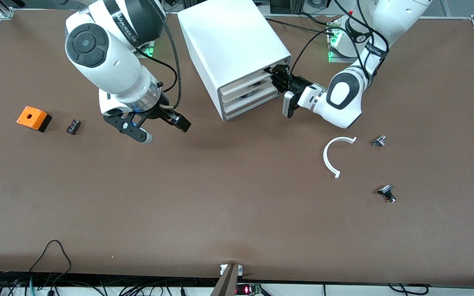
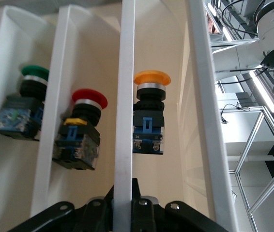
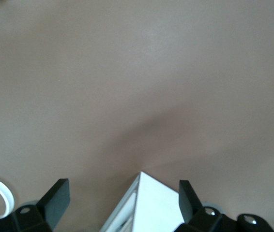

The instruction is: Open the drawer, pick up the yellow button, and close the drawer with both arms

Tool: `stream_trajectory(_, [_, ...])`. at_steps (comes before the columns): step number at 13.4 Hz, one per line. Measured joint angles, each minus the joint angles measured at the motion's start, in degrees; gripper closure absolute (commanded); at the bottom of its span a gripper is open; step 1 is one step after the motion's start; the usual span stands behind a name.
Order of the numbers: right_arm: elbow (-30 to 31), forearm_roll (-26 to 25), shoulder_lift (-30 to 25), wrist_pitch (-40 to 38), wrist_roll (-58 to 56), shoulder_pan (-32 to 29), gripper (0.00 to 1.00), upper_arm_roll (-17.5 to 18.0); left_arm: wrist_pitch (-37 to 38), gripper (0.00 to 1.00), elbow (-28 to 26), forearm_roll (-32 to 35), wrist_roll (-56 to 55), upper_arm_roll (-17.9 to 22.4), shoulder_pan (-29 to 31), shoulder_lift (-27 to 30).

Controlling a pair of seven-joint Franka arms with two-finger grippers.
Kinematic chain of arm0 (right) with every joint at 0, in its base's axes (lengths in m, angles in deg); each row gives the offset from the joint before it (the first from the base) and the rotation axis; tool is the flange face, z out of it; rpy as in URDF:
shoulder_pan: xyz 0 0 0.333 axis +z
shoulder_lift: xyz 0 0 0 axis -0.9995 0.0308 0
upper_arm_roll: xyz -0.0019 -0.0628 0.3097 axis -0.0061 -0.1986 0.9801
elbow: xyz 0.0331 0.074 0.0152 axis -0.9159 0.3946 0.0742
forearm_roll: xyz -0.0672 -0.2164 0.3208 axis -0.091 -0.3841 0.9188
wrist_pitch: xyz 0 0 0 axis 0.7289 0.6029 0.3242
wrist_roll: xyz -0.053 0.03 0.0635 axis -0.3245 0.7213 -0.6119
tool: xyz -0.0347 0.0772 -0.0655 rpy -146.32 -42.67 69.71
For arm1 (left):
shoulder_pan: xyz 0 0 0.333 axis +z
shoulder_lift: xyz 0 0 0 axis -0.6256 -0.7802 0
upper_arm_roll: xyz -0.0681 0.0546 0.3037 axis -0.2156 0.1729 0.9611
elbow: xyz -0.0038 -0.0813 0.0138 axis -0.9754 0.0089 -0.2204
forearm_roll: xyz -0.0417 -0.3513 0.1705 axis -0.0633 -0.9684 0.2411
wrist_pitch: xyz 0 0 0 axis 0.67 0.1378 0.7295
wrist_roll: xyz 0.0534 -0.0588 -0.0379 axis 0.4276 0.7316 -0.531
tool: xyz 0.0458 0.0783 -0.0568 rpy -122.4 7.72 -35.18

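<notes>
The white cabinet stands at the table's back middle with its three drawers facing the left arm's end. My left gripper is at the drawer fronts and is shut on the thin white front edge of one drawer. In the left wrist view the button, with its orange-yellow cap and black and blue body, lies in the compartment right beside that gripped edge. My right gripper hangs open and empty over bare table beside the cabinet, toward the right arm's end. Its view shows a cabinet corner.
A red-capped button and a green-capped one lie in the other two drawers. An orange box and a small black block lie toward the right arm's end. A white C-shaped ring and two small metal parts lie toward the left arm's end.
</notes>
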Motion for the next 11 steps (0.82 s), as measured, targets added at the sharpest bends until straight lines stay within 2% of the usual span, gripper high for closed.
stream_trajectory(4, [-3.5,0.0,3.1,2.3,11.7,3.7,0.00,0.1,0.9,1.00,7.6,6.6,-0.9,0.7,5.9,-3.3])
stream_trajectory(7, [-4.1,0.0,4.8,4.8,22.4,6.7,0.00,0.1,2.5,1.00,13.5,8.3,-1.2,0.8,8.9,-8.1])
stream_trajectory(8, [-4.2,0.0,5.4,5.7,25.6,7.7,0.00,0.1,2.6,0.69,15.0,8.3,-1.2,0.9,9.1,-9.4])
stream_trajectory(9, [-4.6,0.0,6.1,6.3,28.4,8.8,0.00,0.1,2.8,0.07,16.1,8.3,-1.3,1.0,9.1,-10.4])
stream_trajectory(10, [-5.4,0.0,7.0,6.7,30.7,10.0,0.00,0.1,2.2,0.00,16.9,8.3,-1.2,1.0,9.1,-10.9])
stream_trajectory(11, [-6.8,-0.2,8.1,6.9,33.2,11.4,0.00,0.1,1.3,0.00,17.3,8.3,-1.2,1.0,9.0,-11.3])
